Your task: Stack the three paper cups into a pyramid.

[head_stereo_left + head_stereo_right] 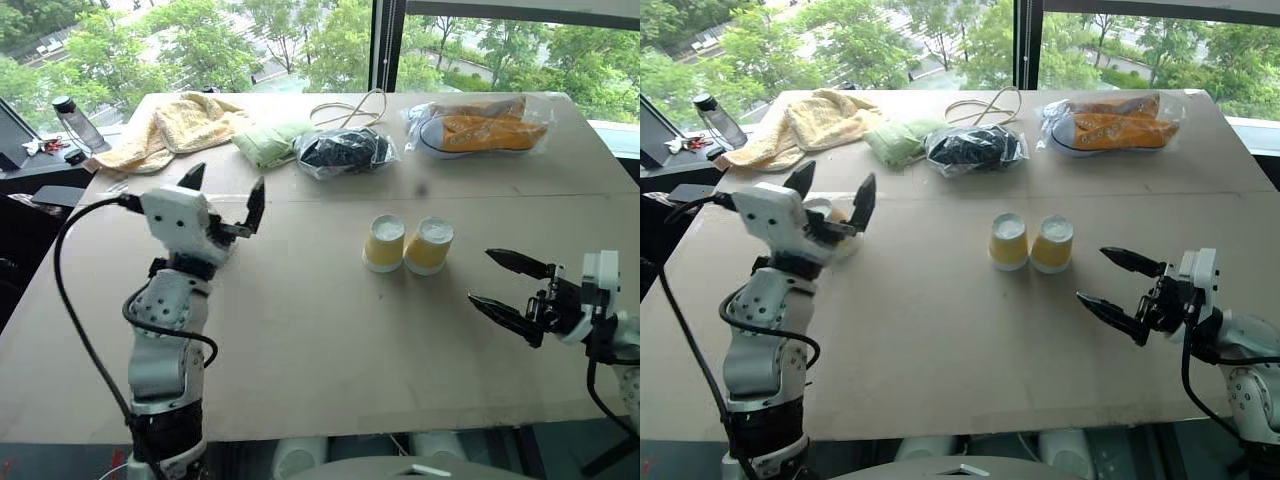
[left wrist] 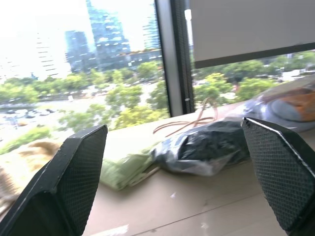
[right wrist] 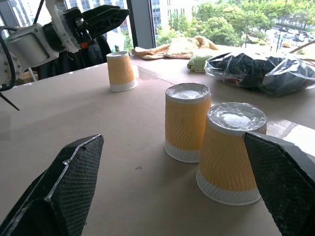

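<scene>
The left pincer (image 1: 222, 190) gapes empty above the third paper cup (image 3: 121, 71). It should descend squarely around that cup's sides. The right pincer (image 1: 500, 280), wide open and empty, faces the base pair (image 1: 408, 244).

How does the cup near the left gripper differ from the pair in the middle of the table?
The lone cup stands apart, close by the open left gripper; the two middle cups stand side by side, in front of the open right gripper. All are yellow, upside down.

I see a brown table (image 1: 330, 350) against big windows (image 1: 200, 40), daylight pouring in; green trees outside, perhaps towers beyond.
</scene>
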